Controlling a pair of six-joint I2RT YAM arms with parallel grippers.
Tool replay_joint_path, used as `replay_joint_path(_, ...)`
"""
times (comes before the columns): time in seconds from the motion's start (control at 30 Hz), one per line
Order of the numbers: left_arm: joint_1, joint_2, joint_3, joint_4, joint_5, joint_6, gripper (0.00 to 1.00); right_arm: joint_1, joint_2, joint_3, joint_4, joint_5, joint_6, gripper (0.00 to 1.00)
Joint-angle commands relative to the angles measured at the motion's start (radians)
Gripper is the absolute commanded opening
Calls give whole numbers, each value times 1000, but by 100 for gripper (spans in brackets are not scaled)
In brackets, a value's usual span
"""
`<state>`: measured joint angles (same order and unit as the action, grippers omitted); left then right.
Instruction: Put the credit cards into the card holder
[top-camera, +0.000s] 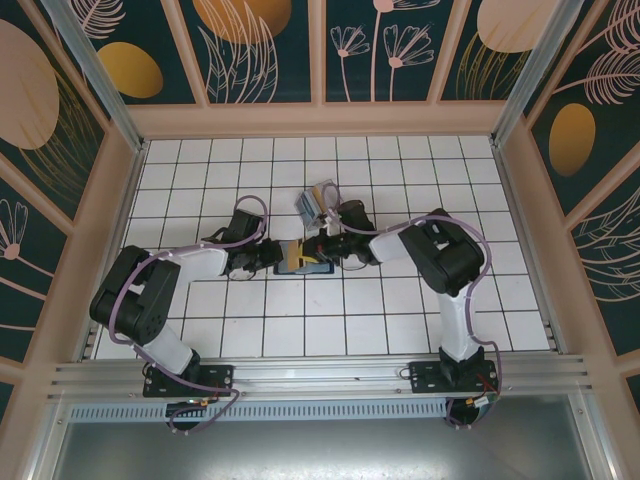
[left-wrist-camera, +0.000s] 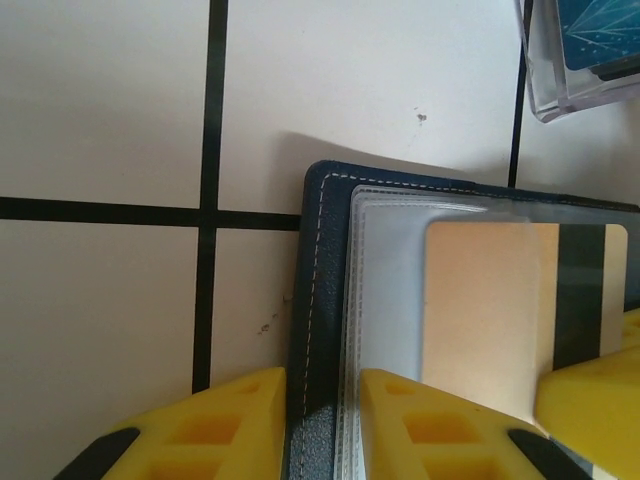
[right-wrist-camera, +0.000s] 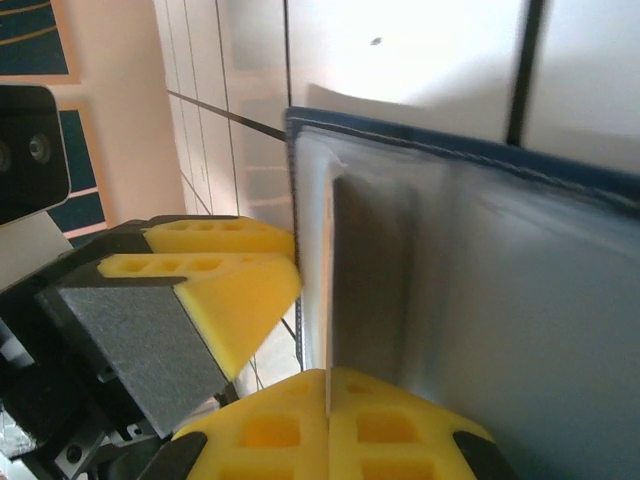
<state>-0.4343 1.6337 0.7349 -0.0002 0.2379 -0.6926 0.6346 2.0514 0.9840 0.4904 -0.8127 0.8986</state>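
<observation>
Tan-gold card (left-wrist-camera: 490, 300) in right end effector (right-wrist-camera: 328, 385)

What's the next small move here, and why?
Probably the right gripper slides the tan card further into the wallet: its jaws pinch the card's edge, the card sits in a clear sleeve, and the left gripper is part open at the wallet's edge.
</observation>
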Motion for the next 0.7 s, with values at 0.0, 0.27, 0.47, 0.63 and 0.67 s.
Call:
replay_joint_path(0.0,-7,20,27,17,25,-14,26,40,5,47,-4,65,-1,2)
replay_joint_path(0.27,-7,-1,24,2,-9,-8,26,62,-71,36,-186,270,-119,18)
replay_joint_path(0.47,-7,4,29,2,-17,-10,26,57,-121,21,-264,323,-172,25)
replay_joint_path(0.63,-7,8,21,9,-25,-19,25,67,-152,26,-325,409,-191,28)
replay_joint_path(0.67,-7,8,20,9,-24,-19,25,72,-156,25,-331,421,-194,26)
